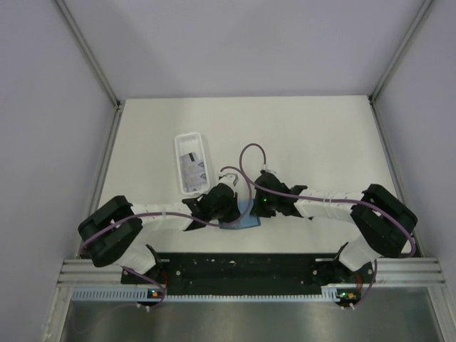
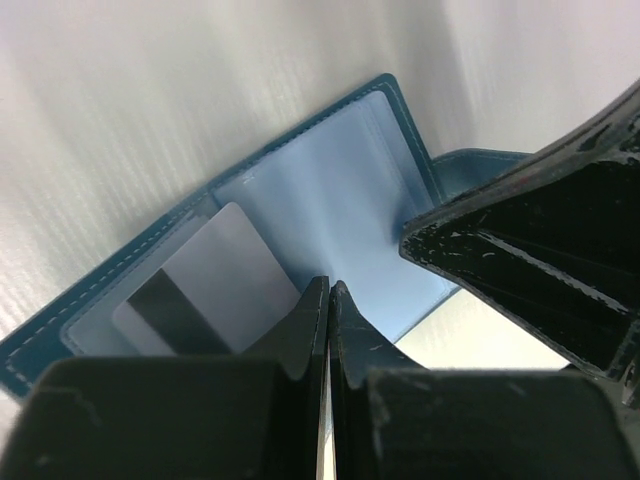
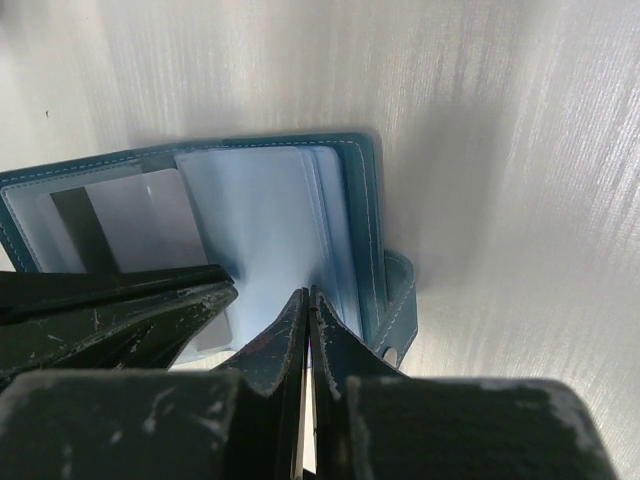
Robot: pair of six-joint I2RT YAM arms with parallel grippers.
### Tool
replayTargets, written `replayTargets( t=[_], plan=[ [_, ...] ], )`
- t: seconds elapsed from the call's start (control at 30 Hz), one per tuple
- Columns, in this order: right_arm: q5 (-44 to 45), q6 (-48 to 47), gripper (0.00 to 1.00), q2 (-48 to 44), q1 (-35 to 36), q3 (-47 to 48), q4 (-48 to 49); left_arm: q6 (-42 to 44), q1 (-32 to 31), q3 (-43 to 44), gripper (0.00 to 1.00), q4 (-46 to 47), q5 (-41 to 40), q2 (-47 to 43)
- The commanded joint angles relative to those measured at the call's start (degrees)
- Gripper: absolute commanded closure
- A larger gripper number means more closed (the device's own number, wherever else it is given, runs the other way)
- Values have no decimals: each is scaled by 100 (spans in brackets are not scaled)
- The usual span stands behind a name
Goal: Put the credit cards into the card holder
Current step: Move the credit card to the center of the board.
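Here, in the top view, both arms are seen meeting over the card holder (image 1: 246, 221). It lies opened on the desk (image 1: 306, 135) near the front edge, approx. midway between the two bases. A long white tray (image 1: 178, 146) sits just beyond it to the left, and more credit cards (image 1: 192, 167) are seen lying inside.

In the left wrist view, the holder's pale blue clear sleeves are shown. One card (image 2: 215, 285), grey w/ a dark stripe, is lodged in the left-hand pocket. Its near end is hidden behind the fingers, so how deep it sits cannot be told.

The left gripper (image 2: 328, 295) is shown w/ jaws pressed together, only a hairline between them. Whether a sleeve edge is pinched cannot be told.

The right gripper (image 3: 308, 300) is shown the same way, jaws closed to a sliver at the stack of sleeves on the holder's right half. Something thin may be caught there, but it cannot be made out.

Step judged in hand: the striped card is being seated while the holder is kept spread open, w/ the tray cards not yet loaded.

Next move, as judged: the card is to be confirmed fully home. One arm is then needed to keep the sleeves parted while the other is freed for the tray. A flat card there calls for an edge grasp, then careful alignment w/ a narrow pocket mouth.
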Motion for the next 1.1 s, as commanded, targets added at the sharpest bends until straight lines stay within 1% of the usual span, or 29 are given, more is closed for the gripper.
replayTargets(
  t=[0.0,0.03,0.17,0.4,0.63,0.9,0.97,1.07],
  plan=[
    [79,-17,100,-124,-56,-128,-10,94,-21,243,100,-658,-606,-58],
    [87,-17,100,-124,-65,-137,-19,94,-21,252,100,-972,-711,-75],
    [96,-26,100,-124,-65,-155,-28,94,-21,243,100,-1440,-1072,-172],
    [114,-43,100,-142,-65,-181,-28,-2,-21,103,100,-1810,-1424,-444],
    [105,-43,100,-194,-65,-190,-28,-73,-21,6,100,-1916,-1521,-743],
    [96,-61,100,-186,-65,-190,-28,155,-21,120,100,-1468,-1232,-1244],
    [96,-61,100,-194,-65,-190,-19,235,-21,190,100,-1319,-1126,-1262],
    [96,-70,100,-186,-65,-181,-19,314,-21,357,100,-1222,-924,-1061]
  ],
)
